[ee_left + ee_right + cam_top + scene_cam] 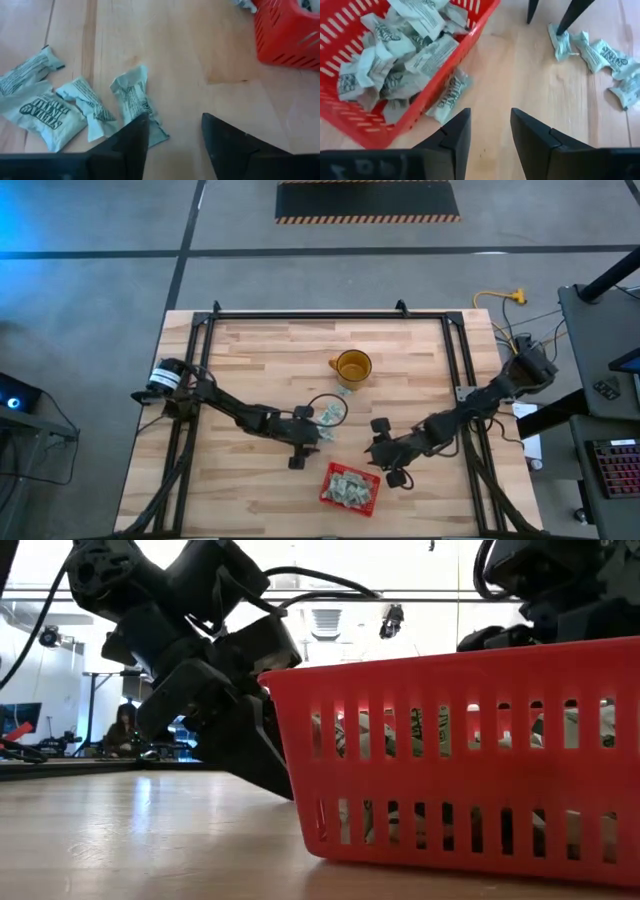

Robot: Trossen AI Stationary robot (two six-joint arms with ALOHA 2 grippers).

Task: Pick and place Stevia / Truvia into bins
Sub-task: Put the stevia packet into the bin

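Observation:
Several pale green-and-white Stevia packets [75, 107] lie flat on the wood between the amber mug [352, 367] and the red basket [350, 485]. The basket holds many more packets [395, 55]. My left gripper [172, 120] is open, low over the loose packets; it also shows in the high view [320, 434]. One of its fingers stands at the end of a crumpled packet [132, 95], the other over bare wood. My right gripper [490, 115] is open and empty above the table beside the basket's far side [378, 448]. My left gripper's one fingertip [560, 31] comes down at the end of a crumpled packet [559, 45], slanting from above. Whether it touches the packet, I cannot tell. The other fingertip [531, 15] is over bare wood. The packet lies flat on the table.
One packet [449, 96] lies on the table outside the basket, against its wall. The mug stands behind the loose packets. The basket's red mesh wall [460, 750] fills the low view, close to the table's near edge. A black frame [330, 315] runs around the tabletop.

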